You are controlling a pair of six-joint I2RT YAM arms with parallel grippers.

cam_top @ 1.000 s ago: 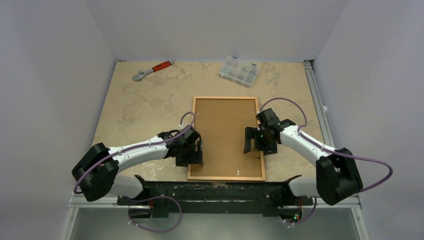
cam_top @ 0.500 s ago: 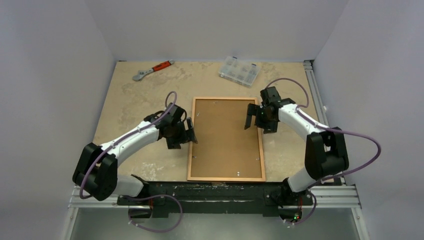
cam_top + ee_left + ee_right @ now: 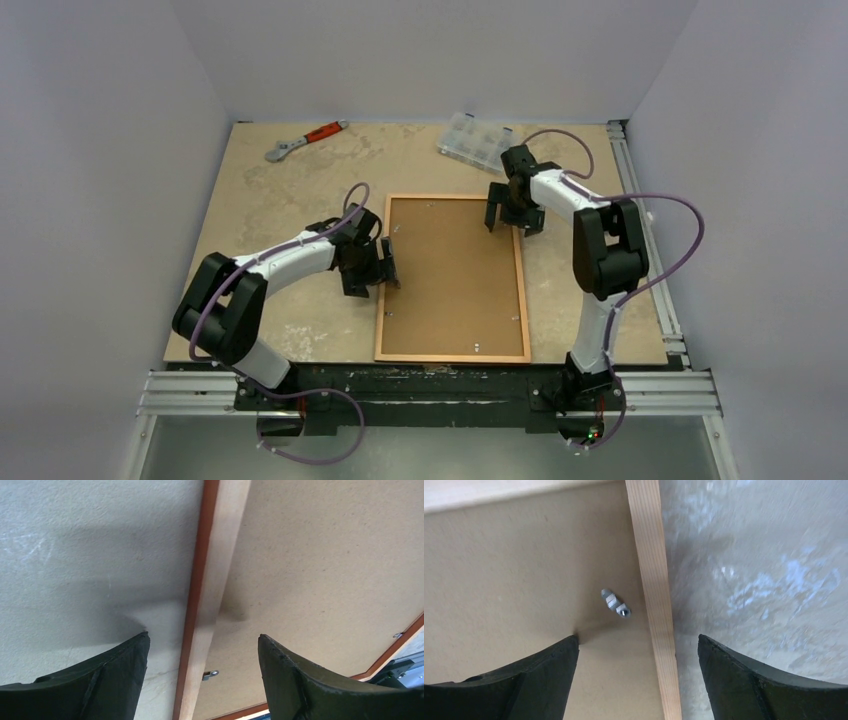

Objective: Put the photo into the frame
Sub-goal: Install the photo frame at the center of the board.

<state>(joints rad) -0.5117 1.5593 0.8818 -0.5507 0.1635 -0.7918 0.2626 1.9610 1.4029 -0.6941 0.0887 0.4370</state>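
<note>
Top external view: the frame (image 3: 381, 300) lies flat on the table (image 3: 280, 210), back side up, its long sides running near to far, a little right of the table's middle. A brown backing board (image 3: 450, 275) fills its opening. The left gripper (image 3: 389, 268) sits at the frame's left rail, about midway along it. The right gripper (image 3: 505, 212) sits at the right rail, close to the far right corner. At the far edge of the table, well apart from the frame, lie a wrench (image 3: 303, 139) with a red-orange handle on the left and a clear plastic compartment box (image 3: 480, 141) on the right.

Left wrist view: the left gripper (image 3: 202, 645) is released, jaws spread wide astride the rail. One finger (image 3: 115, 675) is over bare table and the other is over the board. The rail shows a pale wood face and a red-orange outer edge. A small metal tab (image 3: 210, 673) projects from the rail onto the board.

Right wrist view: the right gripper (image 3: 638, 647) is likewise released and grasps nothing. One finger (image 3: 524, 680) is over the board and the other is over the table, with the pale rail between them. A small metal clip (image 3: 615, 603) lies on the board just beside the rail. Whether any fingertip touches the surface below cannot be told.
</note>
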